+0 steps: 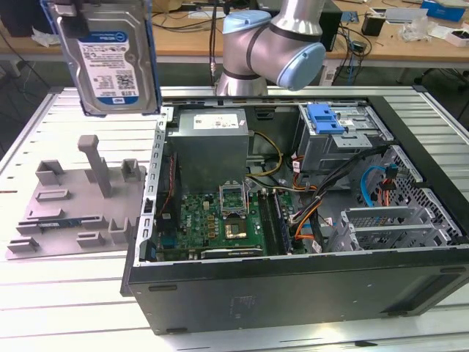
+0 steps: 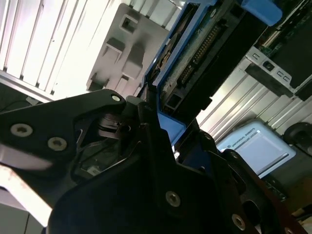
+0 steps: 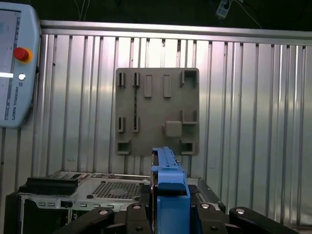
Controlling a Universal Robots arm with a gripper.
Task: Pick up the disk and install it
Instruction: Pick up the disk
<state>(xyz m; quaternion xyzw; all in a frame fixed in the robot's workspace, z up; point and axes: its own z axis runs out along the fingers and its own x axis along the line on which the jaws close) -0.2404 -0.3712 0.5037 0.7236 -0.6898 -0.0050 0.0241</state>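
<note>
Now then, the disk point(image 1: 110, 62) is held up in the air, and the gripper point(image 3: 169, 209) is closed on it. In both wrist views the dark jaws are seen pressed against the blue carrier frame point(image 2: 168, 129) from either side, with no gap to be made out. The drive hangs upright from the gripper, its printed label turned to the exterior camera, and it is carried well clear of the counter point(image 1: 44, 315).

Below the gripper, the grey fixture tray point(image 1: 77, 209) is laid flat on the counter, and nothing of the disk is touching it. So the pick-up half of the job can be judged as done.

Away from the gripper, toward the exterior view's right, the computer case point(image 1: 293, 293) is lying open with its inside exposed. The grey power-supply box point(image 1: 209, 143) is on the side of the case nearer the gripper. The drive cage point(image 1: 344, 139) with its blue latch point(image 1: 326, 117) is set beyond that, well apart from the gripper.

The installing is judged as not yet begun. The disk is outside the case altogether, and no part of it is lined up with the cage.
</note>
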